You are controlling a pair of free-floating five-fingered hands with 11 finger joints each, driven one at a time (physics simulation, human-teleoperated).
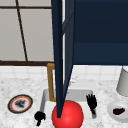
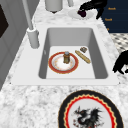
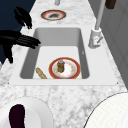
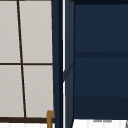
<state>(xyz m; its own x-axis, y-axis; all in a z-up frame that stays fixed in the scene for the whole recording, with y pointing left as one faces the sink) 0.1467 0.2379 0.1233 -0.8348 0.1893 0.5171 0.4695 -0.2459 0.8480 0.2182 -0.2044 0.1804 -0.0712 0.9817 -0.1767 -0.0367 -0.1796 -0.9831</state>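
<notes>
The right hand hangs over the sink's front right part, fingers straight and spread, holding nothing; in the right side view it reaches out over the basin's near wall. Below and beyond its fingertips, on the sink floor, lies a red-rimmed plate with a small jar standing upright on it, and a bread stick just beside the plate. The left hand hovers at the sink's front left corner with its fingers curled, empty, near a patterned plate on the counter.
</notes>
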